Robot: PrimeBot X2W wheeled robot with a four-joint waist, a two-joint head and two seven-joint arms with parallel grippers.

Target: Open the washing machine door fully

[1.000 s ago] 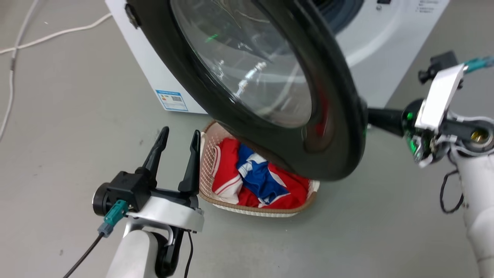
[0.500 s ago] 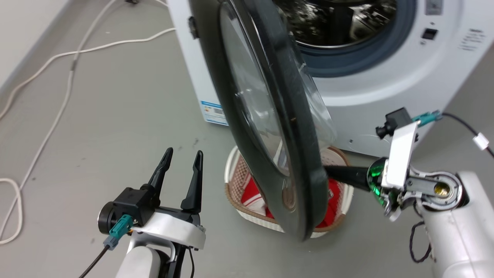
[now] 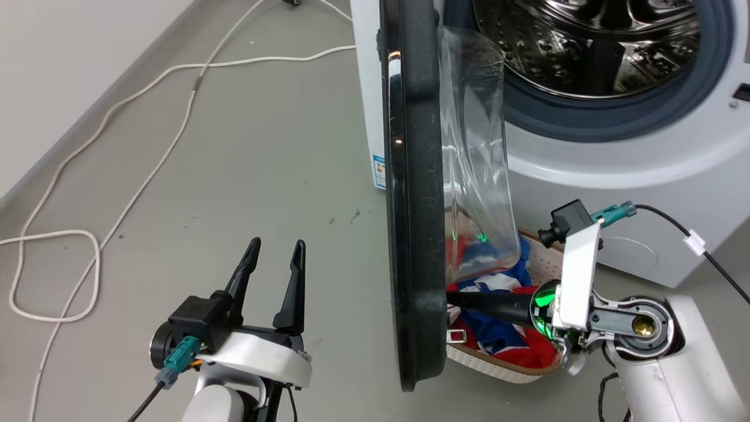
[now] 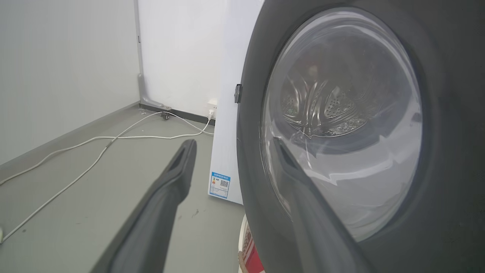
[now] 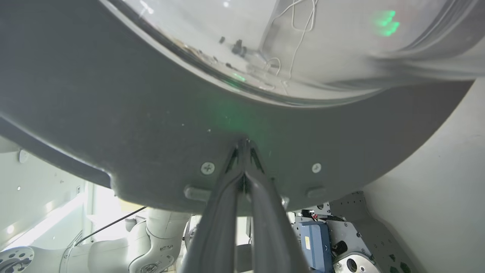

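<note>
Floor [image 3: 263, 152] grey w/ white cable [image 3: 199, 71]; left hand [image 3: 278, 242] spread, empty; right hand [image 5: 244, 143] pinched together, tips against washing machine door [image 3: 413, 176].

Light is bright, even and diffuse; shadows on the grey floor [image 3: 263, 146] are faint and soft-edged. The washing machine door [image 3: 413, 205] carries thin white glare streaks down its glossy rim, and the steel drum [image 3: 586, 41] glints with hard highlights. A green glow spots the glass bowl [image 3: 477, 146] in the head view and tints the door's inner face in the right wrist view. Close to the lens, the fingers [image 4: 163, 204] of the left gripper [image 4: 232, 141] are soft, as are those of the right gripper [image 5: 244, 141]. The right wrist view burns out white at lower left.
</note>
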